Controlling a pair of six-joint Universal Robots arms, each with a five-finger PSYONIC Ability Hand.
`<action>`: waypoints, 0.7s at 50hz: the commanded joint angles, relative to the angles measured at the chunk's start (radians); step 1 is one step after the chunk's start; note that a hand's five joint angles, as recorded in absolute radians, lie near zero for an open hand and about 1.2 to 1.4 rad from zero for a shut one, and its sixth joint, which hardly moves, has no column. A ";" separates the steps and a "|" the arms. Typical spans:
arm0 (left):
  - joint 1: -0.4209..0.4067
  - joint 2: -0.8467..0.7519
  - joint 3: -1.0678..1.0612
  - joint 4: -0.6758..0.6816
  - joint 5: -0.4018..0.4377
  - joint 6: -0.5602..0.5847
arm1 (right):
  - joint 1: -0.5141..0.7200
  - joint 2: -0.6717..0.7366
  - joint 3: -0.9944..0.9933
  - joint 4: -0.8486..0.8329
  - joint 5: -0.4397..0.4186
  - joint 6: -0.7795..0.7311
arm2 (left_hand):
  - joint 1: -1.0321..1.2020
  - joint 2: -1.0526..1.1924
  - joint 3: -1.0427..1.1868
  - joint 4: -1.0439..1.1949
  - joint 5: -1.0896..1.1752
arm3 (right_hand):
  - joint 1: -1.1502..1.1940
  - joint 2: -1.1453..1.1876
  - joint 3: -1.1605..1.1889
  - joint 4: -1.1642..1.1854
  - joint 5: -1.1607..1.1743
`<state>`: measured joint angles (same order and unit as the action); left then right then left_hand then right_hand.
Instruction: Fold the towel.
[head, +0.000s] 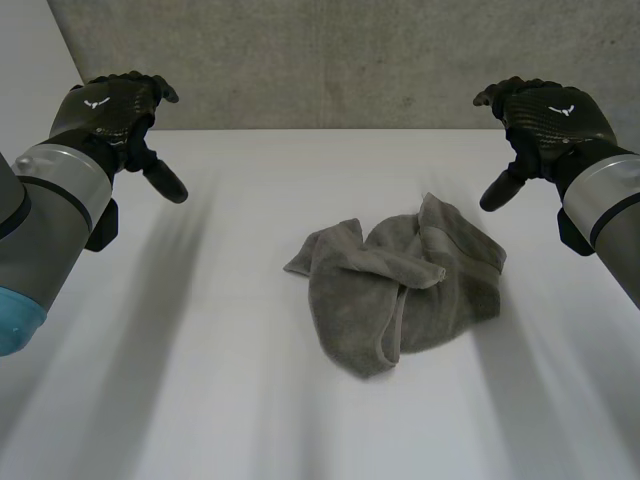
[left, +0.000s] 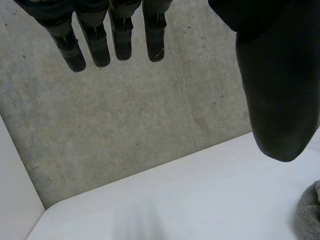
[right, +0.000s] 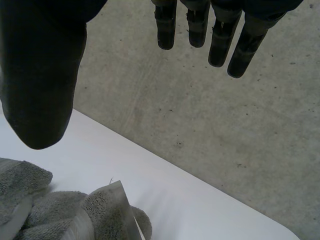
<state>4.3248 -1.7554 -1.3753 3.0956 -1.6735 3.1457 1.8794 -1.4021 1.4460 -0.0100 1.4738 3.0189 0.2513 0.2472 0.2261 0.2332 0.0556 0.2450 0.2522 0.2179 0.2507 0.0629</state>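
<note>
One grey towel (head: 400, 290) lies crumpled on the white tabletop (head: 200, 400), short of both hands' fingertips and nearer the right's. The left hand (head: 105, 110) and right hand (head: 550, 115) hover wide apart, fingers (left: 95, 47) open, slightly curled and empty, likely poised to reach for corners. Beyond the fingertips stands a concrete wall (head: 330, 60).

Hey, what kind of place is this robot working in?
Likely a robotics lab or test bench: a plain white table against a bare concrete wall, with one crumpled grey towel lying on it.
</note>
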 joint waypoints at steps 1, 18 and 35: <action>0.001 0.004 -0.001 0.003 0.000 -0.001 | -0.011 -0.002 -0.001 -0.001 -0.004 0.000 | -0.064 -0.060 -0.052 -0.059 -0.043 | -0.070 -0.078 -0.043 -0.076 -0.063; -0.017 -0.039 -0.011 0.049 0.021 0.002 | -0.054 0.002 0.025 0.013 -0.020 0.000 | -0.058 -0.054 -0.052 -0.059 -0.037 | -0.070 -0.078 -0.043 -0.076 -0.063; -0.220 -0.453 0.192 0.160 0.342 0.167 | -0.259 0.008 0.243 0.005 -0.239 -0.003 | -0.041 -0.037 -0.052 -0.059 -0.020 | -0.070 -0.078 -0.043 -0.076 -0.063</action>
<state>4.1779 -2.0643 -1.2713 3.2467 -1.3615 3.2271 1.6905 -1.3988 1.6171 0.0043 1.3237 3.0188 0.2513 0.2472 0.2261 0.2332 0.0556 0.2443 0.2521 0.2179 0.2507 0.0629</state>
